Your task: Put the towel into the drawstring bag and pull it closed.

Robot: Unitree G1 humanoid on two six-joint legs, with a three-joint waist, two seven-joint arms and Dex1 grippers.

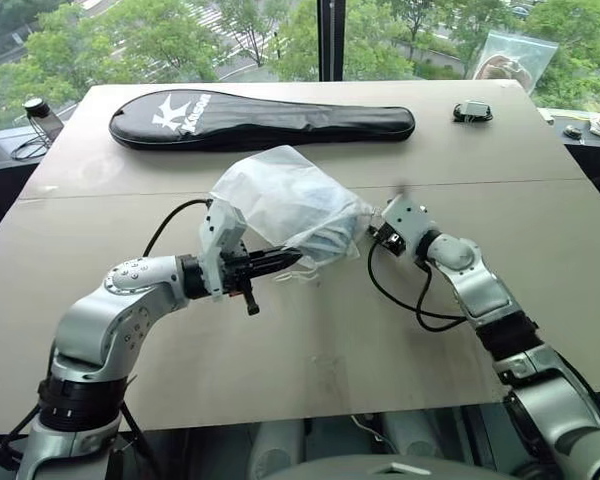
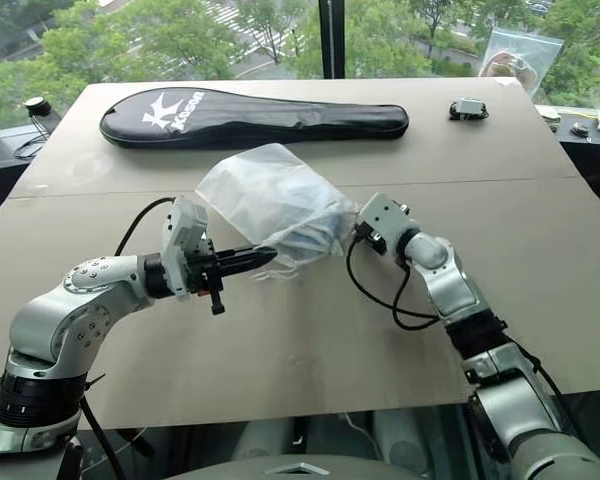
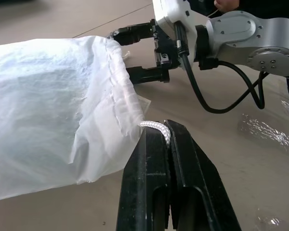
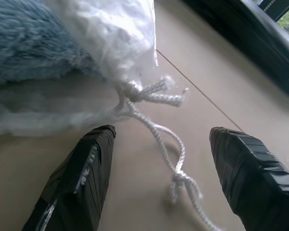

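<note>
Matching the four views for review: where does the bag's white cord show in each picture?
Left eye view: the white cord hangs at the drawstring bag mouth, at the left gripper tip.
Right eye view: same spot, centre.
Left wrist view: pinched between the shut fingers.
Right wrist view: knotted cord on the table, between the open right gripper fingers.
Shared landmark: the bag's gathered mouth.
</note>
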